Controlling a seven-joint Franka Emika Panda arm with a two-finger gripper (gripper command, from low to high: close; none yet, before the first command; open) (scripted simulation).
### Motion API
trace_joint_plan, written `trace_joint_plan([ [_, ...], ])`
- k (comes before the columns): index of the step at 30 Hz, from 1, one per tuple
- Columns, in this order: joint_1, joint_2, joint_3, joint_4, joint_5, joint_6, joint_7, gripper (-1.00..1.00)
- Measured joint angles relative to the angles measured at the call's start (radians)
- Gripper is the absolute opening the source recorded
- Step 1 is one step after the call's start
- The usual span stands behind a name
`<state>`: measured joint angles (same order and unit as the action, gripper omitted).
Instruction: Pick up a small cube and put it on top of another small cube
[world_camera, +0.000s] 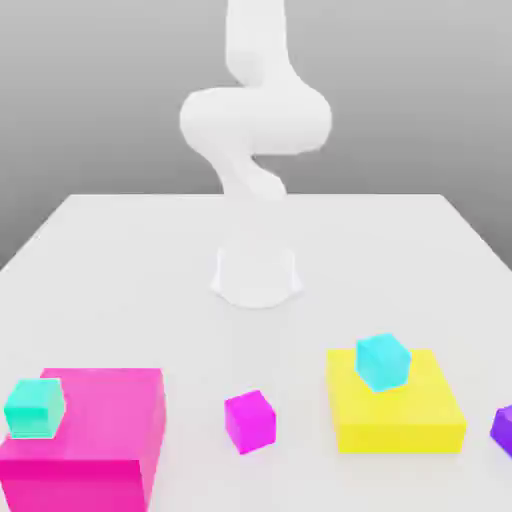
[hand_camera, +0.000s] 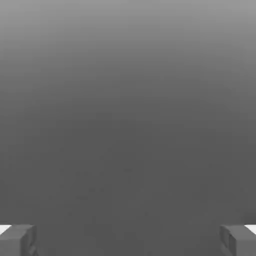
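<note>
- Spread wide at the gripper.
- Lying on the worktop between pink block and yellow block: magenta cube.
- Atop yellow block, near its far edge: cyan cube.
- At pink block's exterior-view-left edge: teal cube.

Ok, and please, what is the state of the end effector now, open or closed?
End effector: open, the two fingers wide apart, holding nothing.

Small cubes rest on the left block and right block in the exterior view. A third cube lies between the blocks.
</note>
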<state>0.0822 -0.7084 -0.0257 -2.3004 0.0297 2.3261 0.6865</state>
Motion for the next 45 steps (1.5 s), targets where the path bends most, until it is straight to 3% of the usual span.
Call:
trace_joint_plan([
  [9,0.263,0.335,-0.055,-0.001,0.117,0.092,-0.419,0.00],
  [18,0.424,0.660,0.011,-0.002,0.180,0.187,-0.793,0.00],
  [23,0.499,0.832,0.047,-0.007,0.130,0.249,-0.942,0.00],
  [29,0.579,1.029,0.072,-0.012,-0.032,0.325,-1.044,0.00],
  [33,0.607,1.173,0.057,0.012,-0.067,0.427,-1.051,0.00],
  [34,0.608,1.204,0.055,0.019,-0.069,0.452,-1.050,-1.00],
  [41,0.609,1.209,0.055,0.020,-0.071,0.453,-1.050,-1.00],
  [45,0.603,1.085,0.062,-0.007,-0.061,0.356,-1.058,-1.00],
])
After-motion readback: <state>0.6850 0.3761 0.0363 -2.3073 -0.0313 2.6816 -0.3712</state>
